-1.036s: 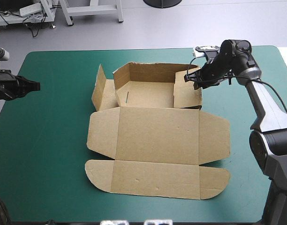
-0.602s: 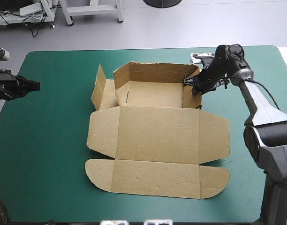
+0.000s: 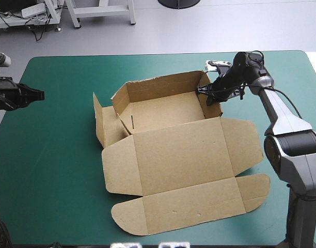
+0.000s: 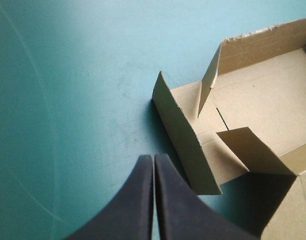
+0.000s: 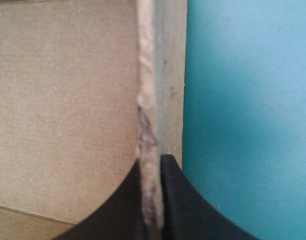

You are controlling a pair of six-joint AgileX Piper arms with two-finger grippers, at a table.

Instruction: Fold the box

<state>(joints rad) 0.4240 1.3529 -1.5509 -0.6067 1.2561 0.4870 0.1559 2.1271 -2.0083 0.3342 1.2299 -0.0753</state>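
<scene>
We see the brown box (image 3: 184,155) as an open tray, its lid flat on the teal-green table (image 3: 54,170). Our right hand (image 3: 203,89) pinches the box's right wall. Our left hand (image 3: 39,94), closed, hangs left of the box.

Our left arm (image 3: 13,96) holds its black fin-shaped jaws pressed together, while our right arm (image 3: 284,111) stretches out, jaws pinching the brown cardboard box (image 3: 184,150).
</scene>
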